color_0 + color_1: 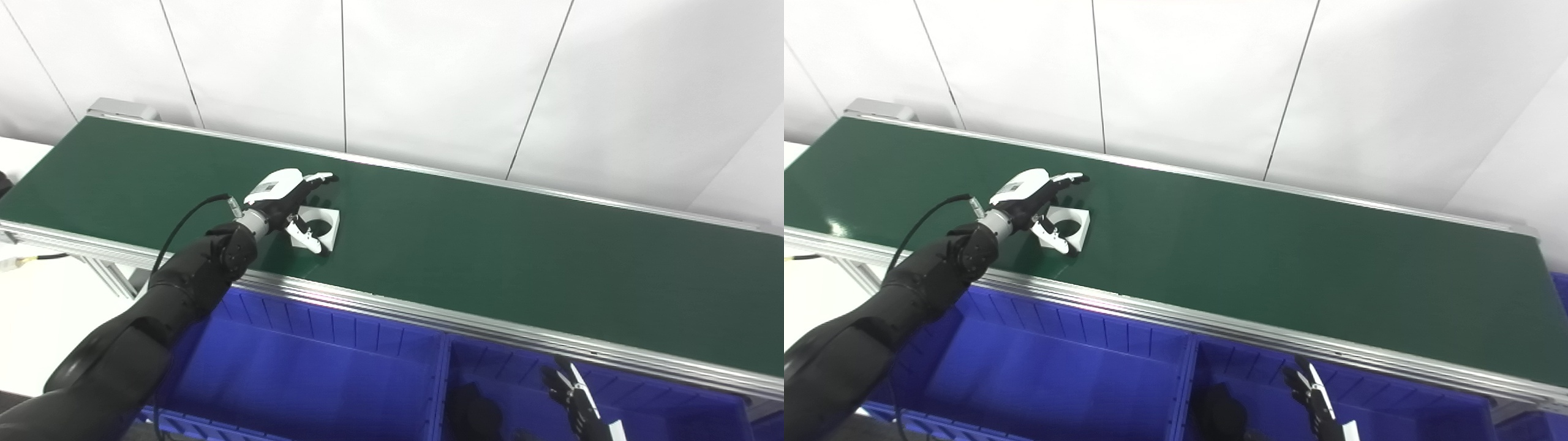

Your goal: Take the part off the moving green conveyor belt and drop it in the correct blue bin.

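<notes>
One white part (pixel 320 224) lies on the green conveyor belt (pixel 490 245), toward the belt's left end and close to its near edge. The part is a flat, squarish block with a round hole through its middle. Your left hand (pixel 288 199) is at it with fingers spread: the fingers (pixel 318 179) reach past the part's far side, and the thumb (pixel 304 236) lies across its near left corner. The hand is not clenched, and you cannot tell from either view whether it grips the part yet.

There is one belt, framed by silver rails, running from far left to near right. Below its near rail sit two blue bins side by side: the left bin (pixel 306 367) and the right bin (pixel 674 404). Your right hand (pixel 1315 398) hovers low over the right bin with fingers apart, holding nothing. A dark object (pixel 1222 413) lies in the right bin beside the divider; it is too dim to identify.

The right eye view shows the belt's right end and a sliver of blue beyond it. The left eye view shows more white table (pixel 37 306) at the left, with a cable (pixel 30 260) lying on it. Your left forearm covers the left bin's far left corner.
</notes>
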Action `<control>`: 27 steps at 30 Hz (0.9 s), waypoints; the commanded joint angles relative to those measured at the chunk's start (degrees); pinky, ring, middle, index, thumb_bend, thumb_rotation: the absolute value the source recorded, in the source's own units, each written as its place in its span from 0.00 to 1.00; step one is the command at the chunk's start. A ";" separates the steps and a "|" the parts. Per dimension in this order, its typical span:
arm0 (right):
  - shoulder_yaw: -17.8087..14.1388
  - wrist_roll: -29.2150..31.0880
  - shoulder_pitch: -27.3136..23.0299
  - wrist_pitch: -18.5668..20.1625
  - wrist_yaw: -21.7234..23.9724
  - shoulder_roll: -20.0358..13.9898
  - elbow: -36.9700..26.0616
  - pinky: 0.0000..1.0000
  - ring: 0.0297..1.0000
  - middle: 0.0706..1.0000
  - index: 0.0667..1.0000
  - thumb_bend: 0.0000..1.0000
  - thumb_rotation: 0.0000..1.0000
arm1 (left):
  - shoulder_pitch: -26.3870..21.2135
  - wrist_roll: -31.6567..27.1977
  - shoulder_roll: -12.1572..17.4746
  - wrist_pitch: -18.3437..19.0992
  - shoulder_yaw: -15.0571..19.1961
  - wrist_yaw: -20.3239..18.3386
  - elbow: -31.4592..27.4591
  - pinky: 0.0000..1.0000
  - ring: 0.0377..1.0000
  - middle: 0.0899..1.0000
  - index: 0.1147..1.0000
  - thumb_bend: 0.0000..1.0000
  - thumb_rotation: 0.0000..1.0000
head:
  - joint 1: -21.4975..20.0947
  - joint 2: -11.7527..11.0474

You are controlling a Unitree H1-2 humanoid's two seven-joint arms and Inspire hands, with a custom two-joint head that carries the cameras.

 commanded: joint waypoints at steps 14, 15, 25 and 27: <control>-0.02 -1.17 -0.22 -3.05 -2.06 -0.34 -1.90 0.82 0.84 0.83 0.92 0.74 0.48 | 0.29 -0.58 1.29 3.77 0.42 -2.58 -6.57 0.38 0.39 0.44 0.45 0.50 0.00 | -0.05 0.19; 0.05 -1.32 -0.18 -3.06 -2.08 -0.40 -1.98 0.83 0.84 0.83 0.92 0.74 0.48 | 0.89 -0.80 1.44 3.22 0.91 -2.10 -7.68 0.38 0.39 0.44 0.46 0.50 0.00 | -0.13 0.23; -0.03 0.19 0.85 -3.05 -0.56 0.54 -3.49 0.87 0.84 0.85 0.92 0.76 0.47 | 13.20 -9.50 1.17 -3.57 11.51 -0.95 -33.40 0.40 0.40 0.42 0.46 0.50 0.00 | -6.63 2.41; -0.12 -0.01 1.12 -3.06 -0.31 0.86 -3.99 0.87 0.84 0.85 0.92 0.77 0.47 | 15.19 -11.68 0.94 -5.80 12.95 -1.60 -37.07 0.43 0.42 0.44 0.44 0.50 0.00 | -8.13 2.75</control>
